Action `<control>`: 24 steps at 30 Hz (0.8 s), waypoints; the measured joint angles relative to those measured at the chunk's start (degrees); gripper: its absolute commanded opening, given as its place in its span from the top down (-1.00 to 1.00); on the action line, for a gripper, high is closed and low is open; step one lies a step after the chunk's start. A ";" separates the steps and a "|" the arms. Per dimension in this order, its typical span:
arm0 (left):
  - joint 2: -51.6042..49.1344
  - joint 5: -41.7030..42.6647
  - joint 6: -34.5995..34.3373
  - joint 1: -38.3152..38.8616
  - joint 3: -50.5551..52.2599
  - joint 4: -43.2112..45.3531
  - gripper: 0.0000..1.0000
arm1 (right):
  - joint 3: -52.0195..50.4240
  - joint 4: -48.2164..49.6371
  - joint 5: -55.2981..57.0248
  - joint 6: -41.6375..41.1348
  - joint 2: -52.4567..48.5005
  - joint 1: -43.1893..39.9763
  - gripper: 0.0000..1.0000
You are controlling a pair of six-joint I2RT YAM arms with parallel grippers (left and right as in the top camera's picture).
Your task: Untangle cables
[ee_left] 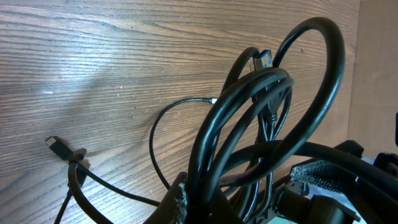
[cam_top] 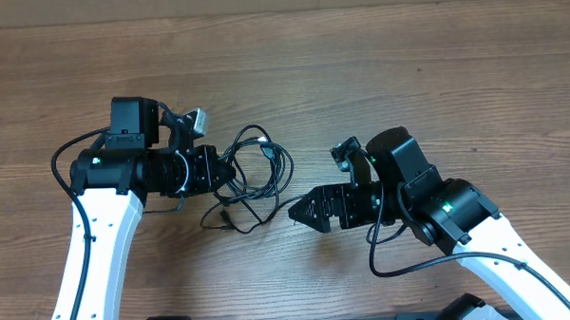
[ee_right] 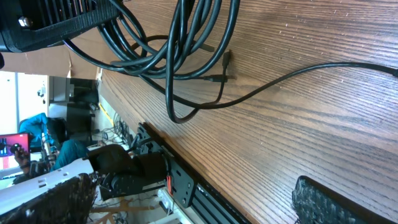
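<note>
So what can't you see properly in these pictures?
- Overhead: how many cables there are. The thin loops overlap in one heap.
- Overhead: the left end effector tips, which are buried in that heap.
- Left wrist: the spot where the cables are pinched, cut off by the bottom edge.
- Right wrist: most of the right end effector. Only two fingers show, cut by the bottom edge.

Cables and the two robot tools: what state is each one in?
cables: tangled in overlapping loops, pinched at one side.
left tool: shut on the cables.
right tool: open, holding nothing.
</note>
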State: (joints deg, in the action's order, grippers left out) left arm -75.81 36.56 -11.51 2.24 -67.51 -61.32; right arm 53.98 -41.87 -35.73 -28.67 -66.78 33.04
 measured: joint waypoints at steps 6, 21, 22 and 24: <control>0.00 0.02 -0.02 0.00 -0.04 2.56 0.92 | 0.00 0.00 -0.02 0.00 0.00 0.00 -1.00; -0.09 -1.09 0.07 0.00 -10.60 -3.65 0.91 | 0.00 -0.02 0.00 -0.02 0.00 0.00 -1.00; -0.09 -1.79 0.07 0.00 -10.60 -4.39 0.92 | 0.00 -0.02 0.00 -0.02 0.00 0.00 -1.00; -0.09 -2.91 0.07 0.00 -10.60 -4.85 0.91 | 0.00 -0.07 0.00 0.00 0.00 0.00 -1.00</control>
State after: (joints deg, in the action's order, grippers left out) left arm -75.90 33.65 -11.44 2.24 -78.11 -66.17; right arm 53.98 -41.93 -35.73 -28.67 -66.78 33.04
